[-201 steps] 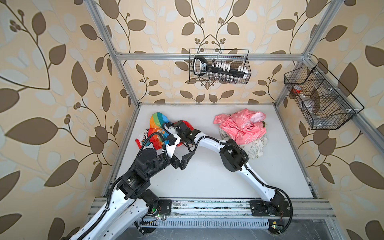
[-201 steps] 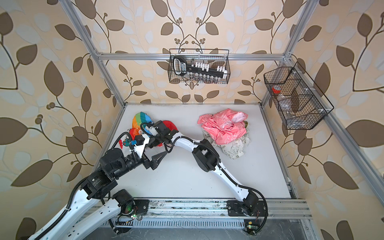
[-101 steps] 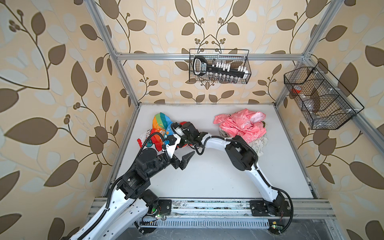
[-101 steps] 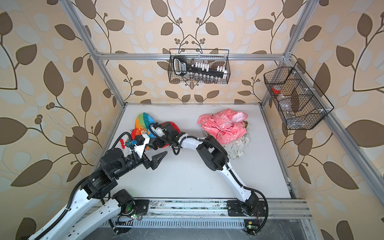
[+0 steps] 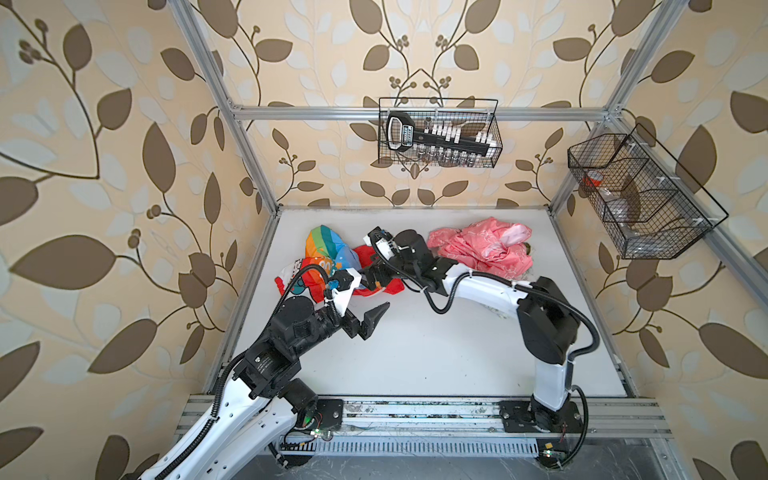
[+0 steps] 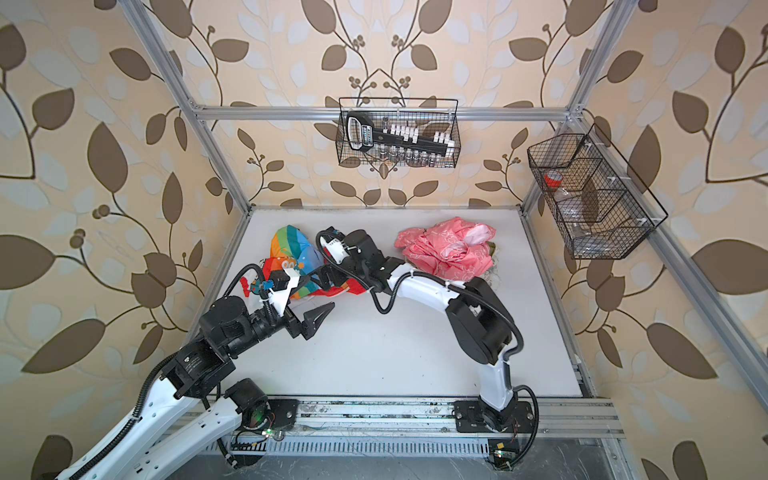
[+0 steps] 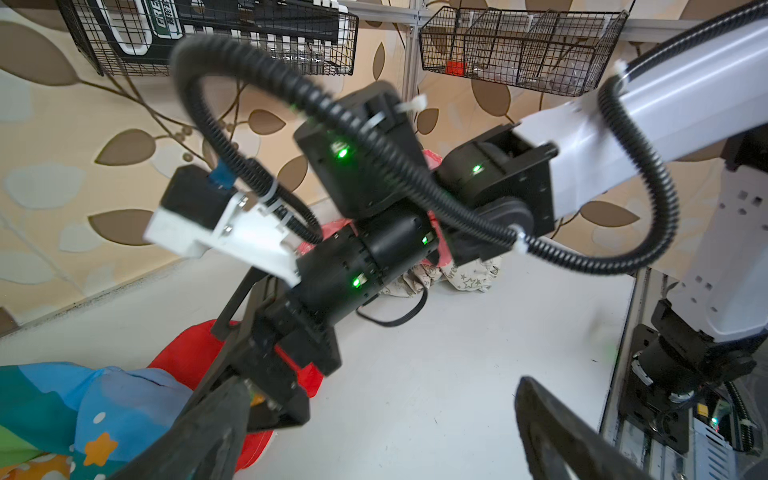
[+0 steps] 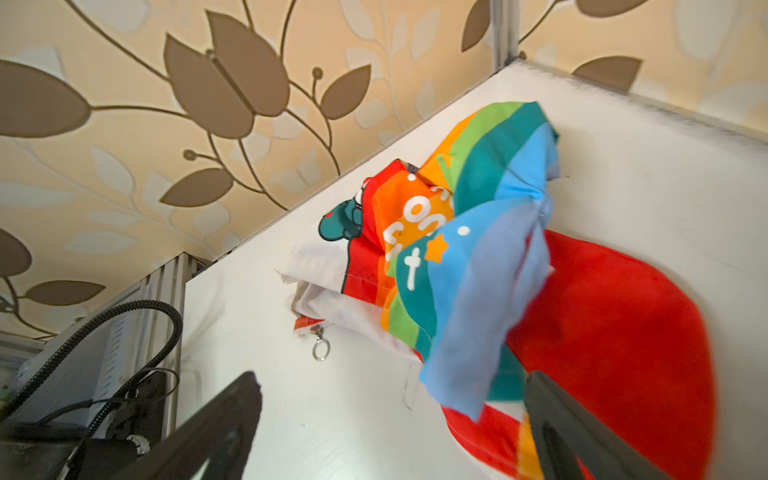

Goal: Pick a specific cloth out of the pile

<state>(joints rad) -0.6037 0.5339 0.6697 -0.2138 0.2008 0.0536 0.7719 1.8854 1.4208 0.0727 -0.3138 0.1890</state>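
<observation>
The cloth [image 5: 328, 249] [image 6: 293, 249] lies crumpled at the far left of the white table, with rainbow stripes, a light blue flap [image 8: 478, 299] and a red area [image 8: 615, 332]. My right gripper [image 5: 374, 277] [image 8: 390, 419] stands open just above its red edge, holding nothing. One of its fingers [image 8: 573, 432] is beside the blue flap. The pile [image 5: 482, 247] [image 6: 449, 249], salmon-pink on top with cream fabric [image 7: 465, 276] beneath, sits at the back right. My left gripper [image 5: 372, 318] [image 6: 318, 313] [image 7: 374, 419] hovers open over bare table in front of the cloth.
A wire basket [image 5: 440, 133] with a tool set hangs on the back wall, and a second wire basket [image 5: 636, 199] on the right wall. Aluminium posts frame the table [image 5: 415, 357]. A zip ring [image 8: 320, 347] lies by the cloth's white edge.
My right gripper has spread fully open and drawn back a little to the right, off the cloth, which has settled on the table. The left arm has barely moved.
</observation>
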